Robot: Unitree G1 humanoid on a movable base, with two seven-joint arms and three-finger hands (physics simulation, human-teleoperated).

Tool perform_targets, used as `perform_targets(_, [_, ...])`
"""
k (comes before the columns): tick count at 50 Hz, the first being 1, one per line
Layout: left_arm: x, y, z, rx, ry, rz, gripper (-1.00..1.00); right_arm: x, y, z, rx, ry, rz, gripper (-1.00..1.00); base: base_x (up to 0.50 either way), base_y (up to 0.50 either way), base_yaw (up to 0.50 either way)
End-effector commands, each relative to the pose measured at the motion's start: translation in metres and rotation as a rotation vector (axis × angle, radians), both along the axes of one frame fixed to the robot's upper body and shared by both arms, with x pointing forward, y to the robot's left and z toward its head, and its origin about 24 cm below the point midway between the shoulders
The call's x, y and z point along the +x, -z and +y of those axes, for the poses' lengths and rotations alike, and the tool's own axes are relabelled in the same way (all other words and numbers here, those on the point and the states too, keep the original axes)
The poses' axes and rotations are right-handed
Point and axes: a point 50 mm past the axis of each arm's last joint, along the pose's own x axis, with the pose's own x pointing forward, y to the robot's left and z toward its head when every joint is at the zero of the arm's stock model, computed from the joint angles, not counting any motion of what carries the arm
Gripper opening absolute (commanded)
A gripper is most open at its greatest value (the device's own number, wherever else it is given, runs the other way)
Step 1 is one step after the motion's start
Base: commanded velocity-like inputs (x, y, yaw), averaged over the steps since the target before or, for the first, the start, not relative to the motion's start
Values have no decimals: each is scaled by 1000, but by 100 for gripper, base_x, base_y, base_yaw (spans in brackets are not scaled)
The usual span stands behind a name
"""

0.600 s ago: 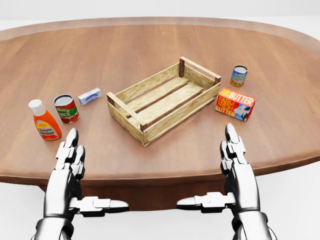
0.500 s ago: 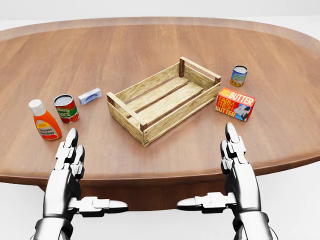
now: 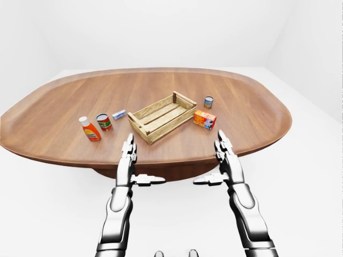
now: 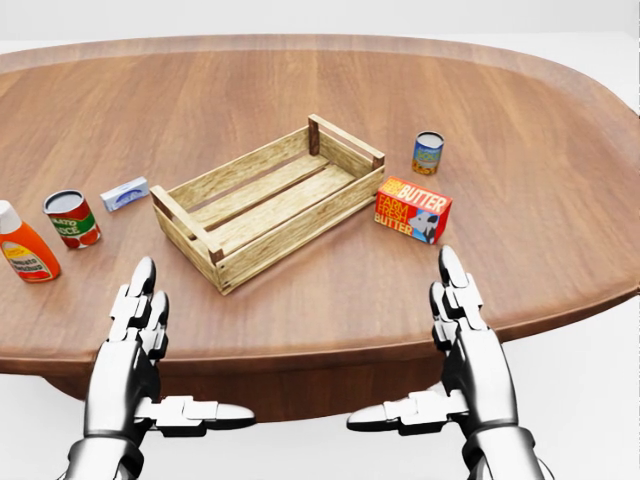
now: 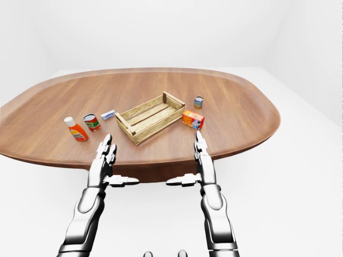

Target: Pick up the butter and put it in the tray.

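1. Butter (image 4: 413,210) box is lying on the wooden surface (image 4: 520,120), just right of the tray's near-right corner, apart from it, no hand touching it
2. Tray (image 4: 268,200), a slatted wooden crate, is sitting mid-surface at an angle, nothing lying inside it
3. Right hand (image 4: 465,345) is hovering at the near edge of the surface, nearer than the butter and well apart from it, fingers (image 4: 452,275) spread and pointing far, thumb sticking out leftward, gripping nothing
4. Left hand (image 4: 135,345) is hovering at the near edge on the left, fingers apart and pointing far, thumb sticking out rightward, holding nothing
5. Small can (image 4: 427,152) is standing upright just beyond the butter on the far side, not touching it
6. Red-labelled can (image 4: 71,218) is standing left of the tray, with an orange bottle (image 4: 22,246) standing further left at the head view's edge
7. Small pale blue box (image 4: 124,194) is lying flat between the red-labelled can and the tray, slightly farther away than the can
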Motion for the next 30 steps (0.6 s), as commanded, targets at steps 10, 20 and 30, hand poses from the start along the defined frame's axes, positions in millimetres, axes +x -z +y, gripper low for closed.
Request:
perform_targets(10, [-2, 1, -1, -5, 8, -2, 100, -1, 0, 3, -7, -4, -17, 100, 0, -1, 0])
perform_targets(20, [-3, 1, -1, -8, 6, -3, 100, 0, 1, 4, -16, 6, -8, 98, 0, 0, 0])
perform_targets(30, [-4, 1, -1, -7, 7, -2, 100, -3, -3, 7, -23, -19, -30, 99, 31, 0, 0])
